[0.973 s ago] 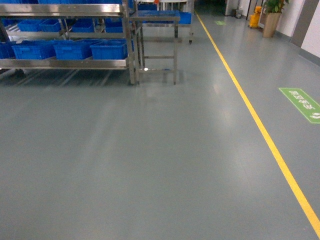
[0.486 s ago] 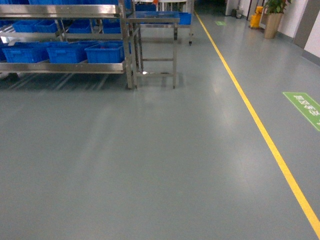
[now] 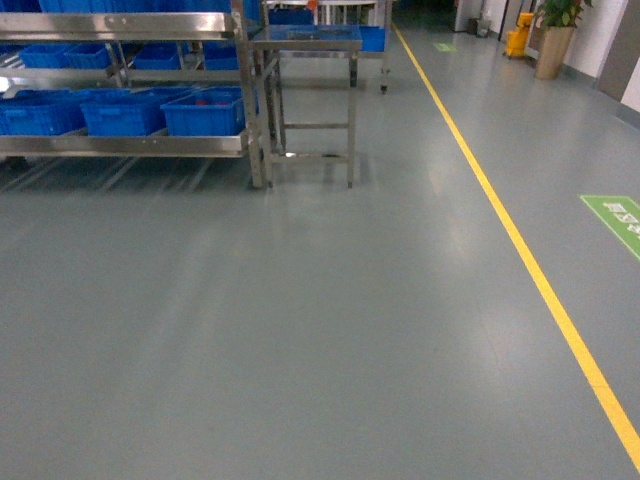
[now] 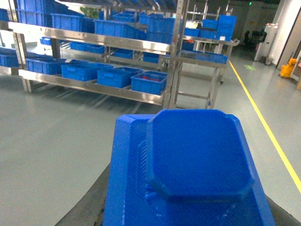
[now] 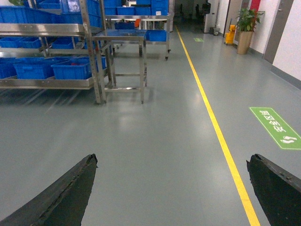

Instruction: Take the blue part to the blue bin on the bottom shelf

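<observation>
Between the left gripper's fingers: the blue part fills the lower middle of the left wrist view, a bright-blue moulded piece with a raised, rounded-corner square pad on a wider base.
Axis of the blue part: its long axis runs away from the wrist camera toward the shelving; the far edge points at the rack, slightly right of centre.
Left gripper: dark fingers show on both sides below the part and appear closed against it; the contact itself is hidden under the part.
Right gripper: two dark fingertips stand far apart at the bottom corners of the right wrist view, with only bare floor between them; it carries nothing.
Bottom shelf: a low steel tier at the upper left of the head view, well away across the floor.
Blue bin: the rightmost crate in a row of like blue crates on that tier, next to the rack's end post; which crate is meant cannot be told for sure.
Bench: a small steel one just right of the rack.
Floor: smooth grey, glossy, with soft reflections.
Yellow line: runs lengthwise down the aisle on the right.
Green floor sign: right of that line.
Potted plant: far right, by the wall.
</observation>
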Controlling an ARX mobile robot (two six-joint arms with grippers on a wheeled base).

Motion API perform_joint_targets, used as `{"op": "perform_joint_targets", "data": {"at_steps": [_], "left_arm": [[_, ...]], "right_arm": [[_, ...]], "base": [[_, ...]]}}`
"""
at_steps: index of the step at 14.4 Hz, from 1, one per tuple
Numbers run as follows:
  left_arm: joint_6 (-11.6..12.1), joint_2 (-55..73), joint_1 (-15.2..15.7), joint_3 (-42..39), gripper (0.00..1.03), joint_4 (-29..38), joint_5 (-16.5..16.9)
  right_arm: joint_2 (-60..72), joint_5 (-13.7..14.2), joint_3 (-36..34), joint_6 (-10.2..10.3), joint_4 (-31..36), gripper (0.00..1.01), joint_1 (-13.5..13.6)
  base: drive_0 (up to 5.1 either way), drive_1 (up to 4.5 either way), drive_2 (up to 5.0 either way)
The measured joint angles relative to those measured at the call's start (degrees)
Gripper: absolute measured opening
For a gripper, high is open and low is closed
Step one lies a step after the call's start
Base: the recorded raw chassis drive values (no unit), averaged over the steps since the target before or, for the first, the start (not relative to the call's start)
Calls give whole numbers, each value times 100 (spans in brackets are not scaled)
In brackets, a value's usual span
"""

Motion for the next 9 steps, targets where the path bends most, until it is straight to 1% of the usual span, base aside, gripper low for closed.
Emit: {"op": "perform_joint_targets", "data": {"at_steps": [9], "left_arm": [[0, 11, 0, 0, 43, -7, -2]], "right_arm": [[0, 0, 0, 0, -13, 98, 0]], "base": [[2, 417, -413]]}}
